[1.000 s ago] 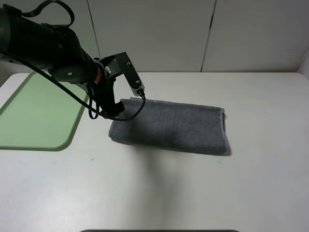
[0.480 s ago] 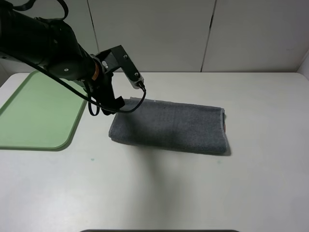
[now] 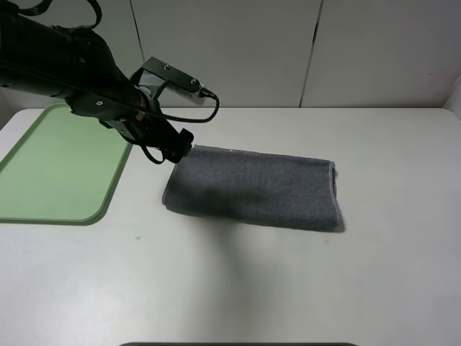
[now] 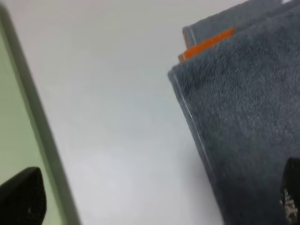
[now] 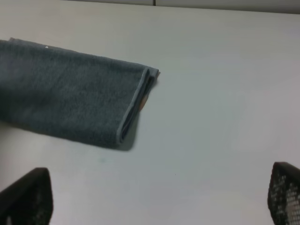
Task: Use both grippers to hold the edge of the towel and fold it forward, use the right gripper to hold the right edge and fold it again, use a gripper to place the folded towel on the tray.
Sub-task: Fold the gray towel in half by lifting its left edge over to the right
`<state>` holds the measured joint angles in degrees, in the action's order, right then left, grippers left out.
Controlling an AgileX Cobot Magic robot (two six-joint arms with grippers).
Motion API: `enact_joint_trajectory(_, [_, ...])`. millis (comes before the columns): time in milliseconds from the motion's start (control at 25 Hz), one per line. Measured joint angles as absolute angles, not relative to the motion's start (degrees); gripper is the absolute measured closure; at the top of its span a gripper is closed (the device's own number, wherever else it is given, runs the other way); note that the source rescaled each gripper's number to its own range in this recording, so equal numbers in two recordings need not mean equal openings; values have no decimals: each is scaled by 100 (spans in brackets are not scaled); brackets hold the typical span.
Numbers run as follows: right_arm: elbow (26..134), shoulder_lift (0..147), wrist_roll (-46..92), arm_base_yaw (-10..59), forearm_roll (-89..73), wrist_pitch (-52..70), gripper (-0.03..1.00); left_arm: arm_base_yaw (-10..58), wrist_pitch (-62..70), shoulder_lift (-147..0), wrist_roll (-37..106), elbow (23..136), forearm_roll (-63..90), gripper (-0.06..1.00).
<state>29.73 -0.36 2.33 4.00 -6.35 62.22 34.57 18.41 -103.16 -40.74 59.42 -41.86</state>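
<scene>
Folded dark grey terry towel (image 3: 252,189) lying flat as a long band on the white table (image 3: 288,288), just beside the pale green tray (image 3: 50,218) and apart from it, with a strip of bare table between the two. The towel end farthest from the tray shows stacked layers with a lighter hem (image 5: 136,105); at the end nearest the tray an orange stripe (image 4: 208,43) peeks out from between the layers. The left gripper (image 3: 176,148) hangs over the towel corner nearest the tray, on the far side of the table; whether it touches the cloth cannot be told. In its wrist view the two dark fingertips (image 4: 21,199) stand wide apart, one on the tray side by the tray's raised rim (image 4: 42,136), the other over the towel, with nothing clamped between them: jaws spread, empty. A black cable (image 3: 194,115) loops from the small silver plate (image 3: 173,78) on that arm. The right gripper (image 5: 154,199) lies outside the high view; its wrist view shows both fingertips (image 5: 26,197) far apart above bare table, beyond the towel end farthest from the tray: likewise spread and holding nothing. The tray carries nothing on its visible part.
</scene>
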Motion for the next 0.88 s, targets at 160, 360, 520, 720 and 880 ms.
enact_joint_trajectory(160, [2973,-36,233,400,-635,6222,-3,3457,1887,-10316,-4304,5942,-3385,-5])
enact_joint_trajectory(360, [2973,-36,233,400,-635,6222,-3,3397,1789,-10477,-4317,5942,-2811,-5])
enact_joint_trajectory(520, [2973,-36,233,400,-635,6222,-3,3368,1603,-10724,-4317,5942,-2756,-5])
enact_joint_trajectory(720, [2973,-36,233,400,-635,6222,-3,3318,1307,-11091,-4318,5942,-2691,-5])
enact_joint_trajectory(880, [2973,-36,233,400,-635,6211,-3,3286,974,-11340,-4318,5942,-2654,-4])
